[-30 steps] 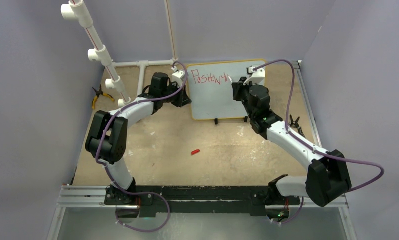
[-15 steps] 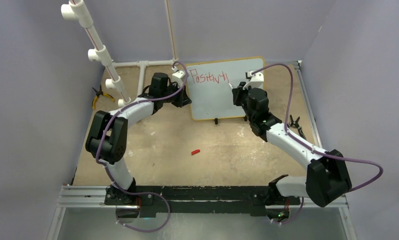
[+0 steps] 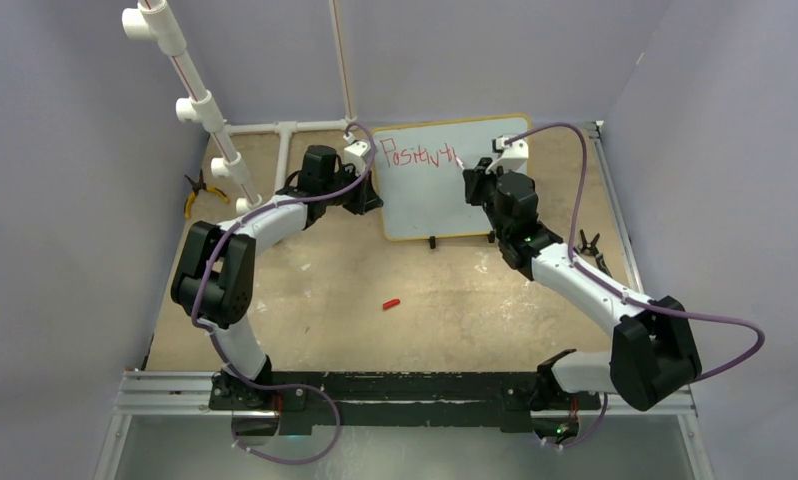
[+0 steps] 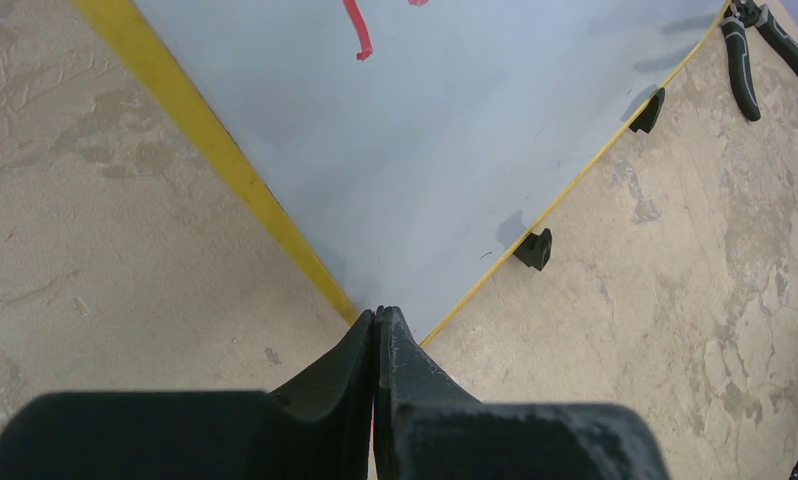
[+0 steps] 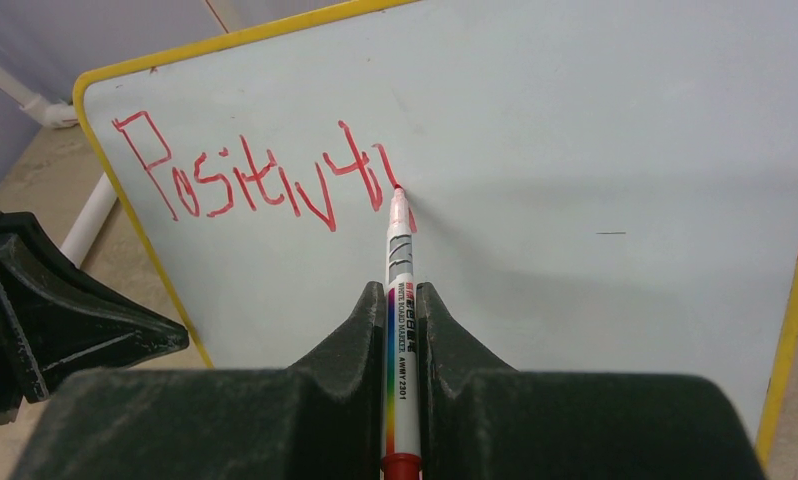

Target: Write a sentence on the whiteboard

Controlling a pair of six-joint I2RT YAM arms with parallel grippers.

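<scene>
The whiteboard (image 3: 445, 200) with a thin yellow frame stands tilted at the back of the table. Red handwriting (image 3: 420, 157) on its top line reads roughly "Positivi"; it also shows in the right wrist view (image 5: 255, 180). My right gripper (image 5: 402, 290) is shut on a white whiteboard marker (image 5: 399, 250). The marker's red tip touches the board at the last stroke. My left gripper (image 4: 377, 315) is shut on nothing in front of the board's near left corner, and its fingers hide that corner. In the top view it (image 3: 373, 200) sits at the board's left edge.
A red marker cap (image 3: 391, 303) lies mid-table. Yellow-handled pliers (image 3: 197, 190) lie at the left edge. Black pliers (image 3: 587, 245) lie right of the board and show in the left wrist view (image 4: 760, 45). A white PVC pipe frame (image 3: 205, 105) stands at the back left.
My right gripper drew the marker down through a new stroke after "Positiv", then came back up a little. The left arm has not moved, but the board has shifted slightly.
</scene>
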